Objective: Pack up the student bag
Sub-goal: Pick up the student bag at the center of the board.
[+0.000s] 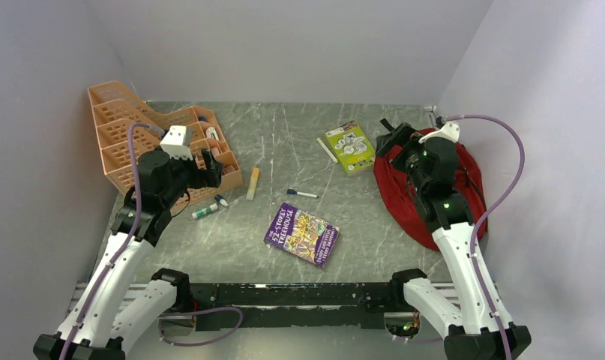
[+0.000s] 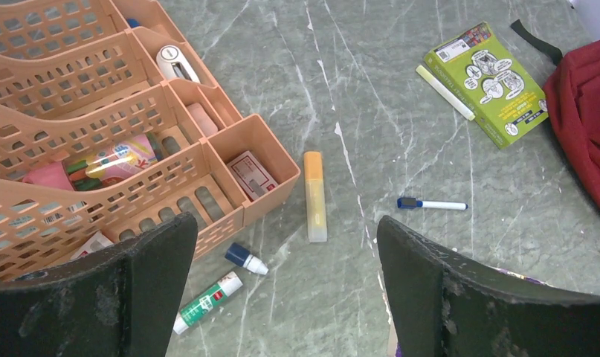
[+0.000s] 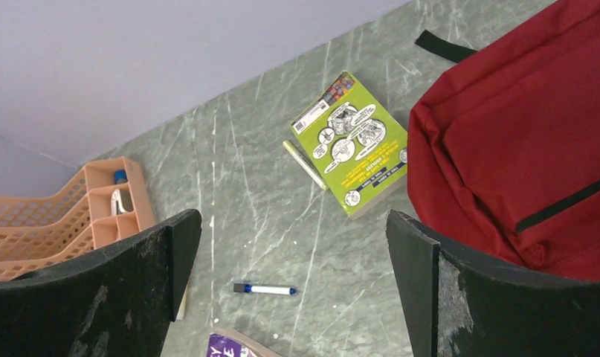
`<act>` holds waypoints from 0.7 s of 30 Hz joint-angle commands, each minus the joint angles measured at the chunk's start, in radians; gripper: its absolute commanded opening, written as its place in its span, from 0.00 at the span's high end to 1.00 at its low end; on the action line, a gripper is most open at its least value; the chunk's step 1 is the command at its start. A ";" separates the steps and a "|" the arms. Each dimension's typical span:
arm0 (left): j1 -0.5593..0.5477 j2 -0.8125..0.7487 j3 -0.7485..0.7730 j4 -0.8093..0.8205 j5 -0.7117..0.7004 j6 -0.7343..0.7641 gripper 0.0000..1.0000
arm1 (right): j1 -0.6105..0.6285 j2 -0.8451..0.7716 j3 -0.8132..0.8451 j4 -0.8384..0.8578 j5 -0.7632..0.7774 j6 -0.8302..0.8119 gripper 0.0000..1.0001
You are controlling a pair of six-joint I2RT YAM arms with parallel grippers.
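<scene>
Left fingers [image 2: 96,297] hang wide apart and empty above the counter [image 1: 284,142], just off the front corner of an orange tray rack [image 2: 73,97] stocked with small supplies. Right fingers [image 3: 490,297], equally wide apart and gripping nothing, hang by the left edge of the student bag [image 3: 520,141]. The red bag lies at the counter's right side beneath the right arm, a black strap trailing from its far end. A green book [image 1: 349,147], with a pale pen [image 2: 445,92] alongside, lies just left of the bag. A purple book [image 1: 302,234], a blue-capped marker [image 2: 433,204], an orange highlighter [image 2: 315,197] and a glue stick [image 2: 207,301] lie scattered between rack and bag.
</scene>
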 commanded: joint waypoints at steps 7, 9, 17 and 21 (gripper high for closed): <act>0.008 -0.002 0.039 0.006 0.040 -0.018 0.06 | -0.008 0.014 0.019 -0.079 0.141 0.137 0.00; 0.008 -0.003 0.034 0.008 0.032 -0.019 0.06 | -0.008 0.032 0.018 -0.119 0.183 0.212 0.00; 0.008 0.018 0.024 0.005 0.031 -0.026 0.06 | -0.010 0.071 -0.023 -0.231 0.319 0.455 0.00; 0.008 0.037 0.025 -0.002 0.033 -0.028 0.07 | -0.011 0.104 -0.058 -0.357 0.405 0.640 0.00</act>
